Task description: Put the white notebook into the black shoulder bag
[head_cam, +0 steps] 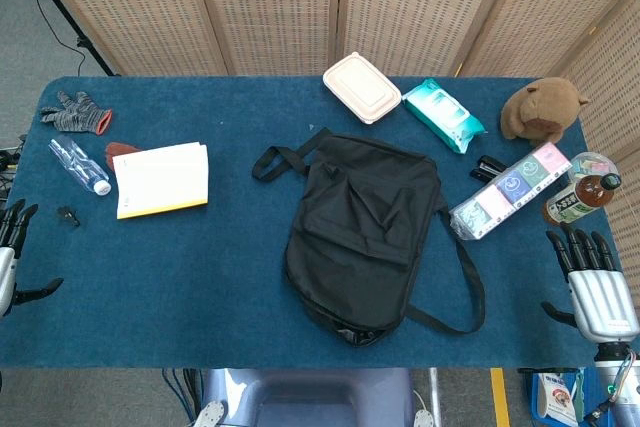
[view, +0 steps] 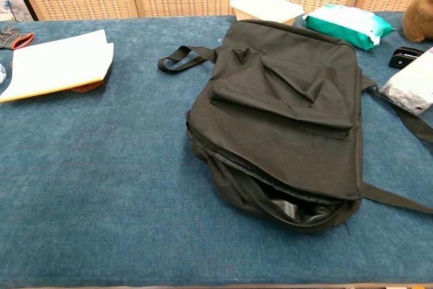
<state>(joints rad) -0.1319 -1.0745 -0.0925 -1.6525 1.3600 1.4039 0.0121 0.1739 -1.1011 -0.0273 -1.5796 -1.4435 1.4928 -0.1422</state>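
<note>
1. Progress stands at zero, in our judgement: the white notebook (head_cam: 162,179) lies propped on a reddish-brown object on the blue table (head_cam: 150,277), well apart from the black shoulder bag (head_cam: 362,232), and nothing holds it.
2. We see the left hand (head_cam: 10,257) at the table's left edge and the right hand (head_cam: 592,287) at its right edge, both with fingers spread and empty.
3. We judge that grasping, carrying and inserting all remain.
4. In the chest view the bag's near zipper mouth (view: 291,208) gapes open towards us, showing a dark, glossy lining.
5. The bag is soft, slumped fabric with a flat webbing strap (head_cam: 455,277).
6. The notebook is thin and rectangular, with a yellow edge; the table cover looks like short-pile felt.
</note>
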